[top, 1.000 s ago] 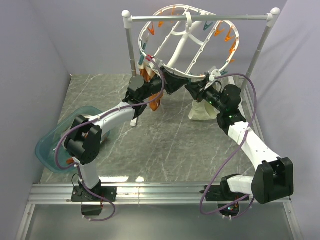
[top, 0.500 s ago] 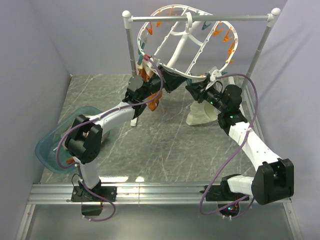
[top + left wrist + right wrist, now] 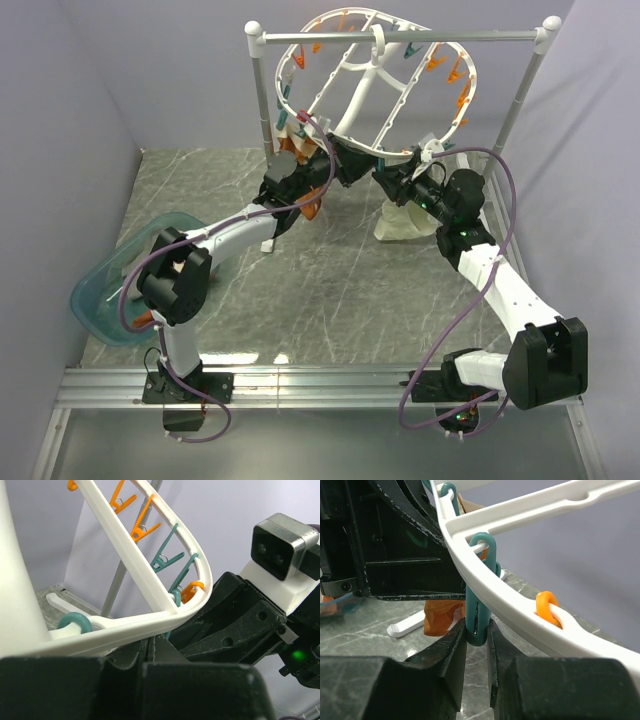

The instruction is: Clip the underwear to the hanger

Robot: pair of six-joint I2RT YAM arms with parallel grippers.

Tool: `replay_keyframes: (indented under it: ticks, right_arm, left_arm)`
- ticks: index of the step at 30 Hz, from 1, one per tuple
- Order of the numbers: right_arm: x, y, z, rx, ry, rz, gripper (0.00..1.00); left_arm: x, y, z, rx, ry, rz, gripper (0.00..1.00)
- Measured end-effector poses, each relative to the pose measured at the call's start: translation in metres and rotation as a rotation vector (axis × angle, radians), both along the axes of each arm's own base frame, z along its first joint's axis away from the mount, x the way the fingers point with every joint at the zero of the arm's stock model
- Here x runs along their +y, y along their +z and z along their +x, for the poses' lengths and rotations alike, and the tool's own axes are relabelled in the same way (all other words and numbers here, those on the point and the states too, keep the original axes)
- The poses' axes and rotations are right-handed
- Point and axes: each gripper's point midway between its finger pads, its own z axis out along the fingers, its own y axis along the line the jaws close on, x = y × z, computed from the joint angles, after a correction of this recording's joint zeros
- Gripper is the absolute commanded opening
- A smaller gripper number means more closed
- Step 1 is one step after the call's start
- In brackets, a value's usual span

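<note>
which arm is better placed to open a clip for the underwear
Right. The right arm's fingers pinch the teal clip on the hanger rim; the left arm's fingers are shut below that rim, no clip between them.

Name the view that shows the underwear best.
Top external: the underwear appears as pale fabric below the hanger, partly hidden by the right arm. The left wrist shows hanger rim, clips and the right arm's gripper; the right wrist shows a teal clip and an orange garment, no underwear.
</note>
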Motion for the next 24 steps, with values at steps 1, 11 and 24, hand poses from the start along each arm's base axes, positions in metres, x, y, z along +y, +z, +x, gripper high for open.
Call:
replay_keyframes:
  ticks: [1, 11, 24]
  right_arm:
    - [0.0, 0.0, 0.0, 0.001, -0.001, 0.001, 0.26]
    - [0.006, -0.001, -0.001, 0.006, 0.001, 0.003, 0.35]
    - [0.006, 0.005, 0.004, 0.006, -0.024, 0.03, 0.45]
  left_arm:
    - [0.0, 0.0, 0.0, 0.005, -0.001, -0.001, 0.0]
    - [0.002, -0.005, 0.008, 0.06, 0.03, -0.006, 0.0]
    - [0.003, -0.013, 0.013, 0.099, 0.061, 0.012, 0.0]
